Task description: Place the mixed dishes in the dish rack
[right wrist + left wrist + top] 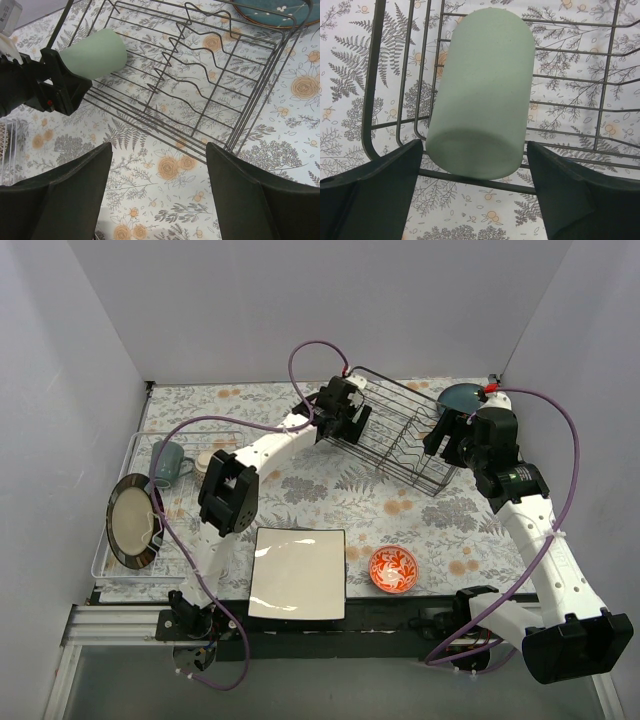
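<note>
The pale green cup (480, 95) lies on its side at the left end of the black wire dish rack (400, 440), also seen in the right wrist view (95, 52). My left gripper (345, 418) is open around the cup's base, with a slim gap on each side (475, 150). My right gripper (450, 440) is open and empty above the cloth, just off the rack's near right side (159, 150). A teal round plate with flowers (462, 397) lies behind the rack. The white square plate (298, 573) and red-orange bowl (393, 569) sit at the table's near edge.
A pale wire tray (110, 565) at the left holds a leaning round plate (130, 520), a grey-blue mug (168, 462) and a cream item (207, 460). Grey walls close in the table on three sides. The rack's upright loops (200, 75) are bare.
</note>
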`<state>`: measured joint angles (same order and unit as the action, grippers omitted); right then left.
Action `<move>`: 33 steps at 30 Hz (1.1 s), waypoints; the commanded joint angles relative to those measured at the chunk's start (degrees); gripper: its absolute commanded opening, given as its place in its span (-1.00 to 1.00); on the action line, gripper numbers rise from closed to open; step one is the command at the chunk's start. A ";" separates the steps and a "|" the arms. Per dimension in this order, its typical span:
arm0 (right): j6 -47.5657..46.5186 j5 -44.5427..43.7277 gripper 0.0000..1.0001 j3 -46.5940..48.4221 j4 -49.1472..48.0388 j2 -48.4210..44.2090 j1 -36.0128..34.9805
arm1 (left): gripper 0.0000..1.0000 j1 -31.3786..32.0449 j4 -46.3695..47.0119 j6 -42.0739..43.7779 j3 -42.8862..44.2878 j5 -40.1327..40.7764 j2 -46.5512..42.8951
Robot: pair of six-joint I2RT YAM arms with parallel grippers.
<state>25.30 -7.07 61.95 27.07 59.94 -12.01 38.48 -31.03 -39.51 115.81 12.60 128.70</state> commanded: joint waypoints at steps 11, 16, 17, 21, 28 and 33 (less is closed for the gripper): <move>0.28 0.57 0.62 -0.69 -1.85 -0.70 0.06 | -0.28 0.28 5.97 -2.77 -3.14 1.28 -10.05; 0.19 0.57 0.62 -0.69 -1.93 -0.53 0.06 | -0.71 0.28 6.42 -1.19 -0.50 1.20 -8.91; 0.19 0.57 0.62 -0.69 -1.93 -0.53 0.06 | -0.71 0.37 6.50 -0.84 -0.24 0.94 -8.74; 0.19 0.39 0.62 -0.69 -2.02 -0.62 0.06 | -0.77 0.46 6.85 0.04 1.17 0.32 -7.59; 0.19 0.39 0.62 -0.87 -2.02 -0.62 0.06 | -0.76 0.90 6.86 1.62 2.67 0.41 -5.57; 0.45 0.57 0.62 -1.13 -2.37 -0.62 0.06 | -0.59 0.98 6.77 1.98 1.79 0.14 -5.13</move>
<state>25.32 -6.85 61.04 26.94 59.94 -12.01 39.09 -25.23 -38.79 116.42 12.86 124.31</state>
